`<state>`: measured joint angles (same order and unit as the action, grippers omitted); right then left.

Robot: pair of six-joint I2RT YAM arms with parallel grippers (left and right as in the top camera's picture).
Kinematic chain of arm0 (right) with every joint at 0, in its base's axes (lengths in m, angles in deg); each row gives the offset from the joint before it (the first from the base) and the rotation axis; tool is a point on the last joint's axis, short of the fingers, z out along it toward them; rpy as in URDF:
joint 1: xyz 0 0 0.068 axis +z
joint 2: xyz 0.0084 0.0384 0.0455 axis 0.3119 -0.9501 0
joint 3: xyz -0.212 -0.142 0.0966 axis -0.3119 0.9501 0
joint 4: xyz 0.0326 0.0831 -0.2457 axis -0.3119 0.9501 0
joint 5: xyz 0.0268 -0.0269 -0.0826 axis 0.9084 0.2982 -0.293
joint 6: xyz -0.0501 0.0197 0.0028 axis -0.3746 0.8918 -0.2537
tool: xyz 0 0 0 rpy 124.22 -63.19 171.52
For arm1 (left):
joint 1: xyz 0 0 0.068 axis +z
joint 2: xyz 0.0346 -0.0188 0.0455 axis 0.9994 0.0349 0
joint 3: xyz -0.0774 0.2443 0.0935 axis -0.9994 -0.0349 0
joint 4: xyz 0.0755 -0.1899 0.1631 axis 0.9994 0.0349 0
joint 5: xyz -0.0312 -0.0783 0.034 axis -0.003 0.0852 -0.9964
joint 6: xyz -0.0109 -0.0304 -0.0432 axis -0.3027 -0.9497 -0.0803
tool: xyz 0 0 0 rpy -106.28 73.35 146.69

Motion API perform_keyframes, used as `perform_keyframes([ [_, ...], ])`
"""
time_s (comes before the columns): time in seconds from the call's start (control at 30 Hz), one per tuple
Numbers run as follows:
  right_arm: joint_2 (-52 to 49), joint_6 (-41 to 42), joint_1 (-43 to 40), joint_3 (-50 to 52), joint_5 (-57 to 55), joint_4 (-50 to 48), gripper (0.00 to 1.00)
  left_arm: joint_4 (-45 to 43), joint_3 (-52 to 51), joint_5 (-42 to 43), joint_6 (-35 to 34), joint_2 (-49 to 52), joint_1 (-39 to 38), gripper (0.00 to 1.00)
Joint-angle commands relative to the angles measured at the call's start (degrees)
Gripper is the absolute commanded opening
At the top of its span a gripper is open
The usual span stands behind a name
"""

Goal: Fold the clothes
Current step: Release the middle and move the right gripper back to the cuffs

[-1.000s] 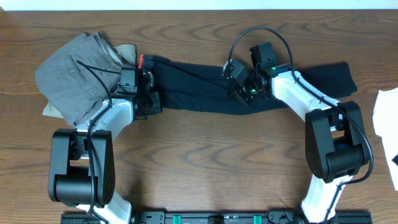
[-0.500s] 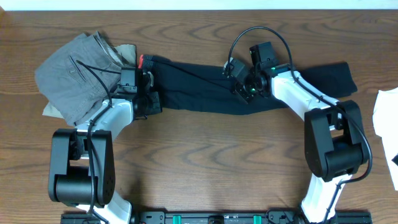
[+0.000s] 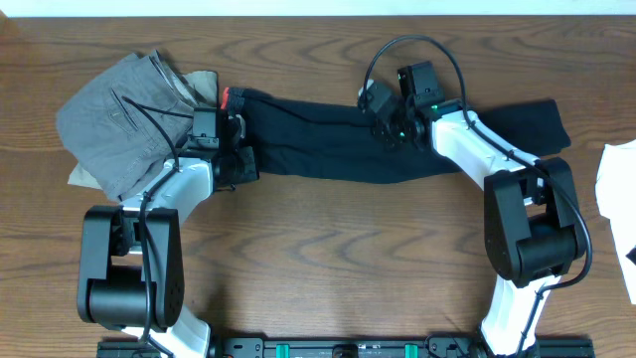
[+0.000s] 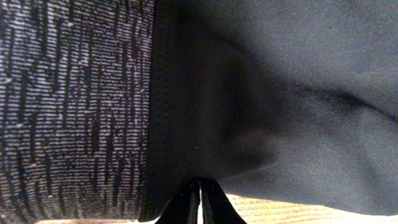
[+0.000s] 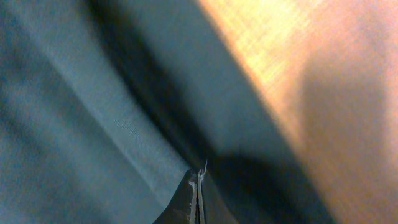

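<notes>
wooden surface (image 3: 328,259) bears the leggings (image 3: 308,149); left end effector (image 4: 199,184) and right end effector (image 5: 199,178) clamp shut on its cloth — thin bites may slip when lifted.

A pair of dark navy leggings (image 3: 318,144) lies stretched lengthwise across the far half of the wooden table (image 3: 328,259). The heathered grey waistband (image 4: 68,106), edged in red-coral, is bunched at the left end. The leg ends reach out flat to the right.
</notes>
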<state>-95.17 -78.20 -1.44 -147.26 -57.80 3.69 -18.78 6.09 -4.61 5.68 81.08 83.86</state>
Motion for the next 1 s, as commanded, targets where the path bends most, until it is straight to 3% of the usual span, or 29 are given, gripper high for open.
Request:
perform_keyframes([
  [0.0,-0.15,3.52,-0.61,-1.70,-0.35,-3.39,0.01,-0.07,0.87,-0.70,0.96,0.31,0.20,0.06],
  [0.3,-0.37,5.99,-1.40,-1.70,-0.35,-10.43,0.02,-0.07,0.87,-0.70,0.94,0.31,0.20,0.06],
  [0.43,-0.39,7.76,-1.60,-1.70,-5.07,-10.16,0.23,-0.04,0.87,-0.70,0.94,0.31,0.20,0.06],
  [0.57,-0.37,18.60,-4.39,-1.70,-10.01,-7.26,0.22,-0.02,0.87,-0.70,0.94,0.31,0.20,0.08],
  [0.73,0.31,27.96,-12.70,-1.70,-3.96,-0.74,0.27,-0.04,0.87,-0.70,0.96,0.31,0.20,0.17],
  [0.77,0.98,28.30,-17.14,-1.70,0.98,1.42,0.33,-0.02,0.87,-0.70,0.96,0.31,0.20,0.27],
  [0.8,1.86,28.33,-21.70,-1.70,4.98,3.21,0.39,-0.04,0.87,-0.70,0.96,0.31,0.20,0.31],
  [0.97,2.95,32.83,-33.31,-1.70,5.95,8.00,0.49,-0.04,0.87,-0.68,0.96,0.31,0.20,0.32],
])
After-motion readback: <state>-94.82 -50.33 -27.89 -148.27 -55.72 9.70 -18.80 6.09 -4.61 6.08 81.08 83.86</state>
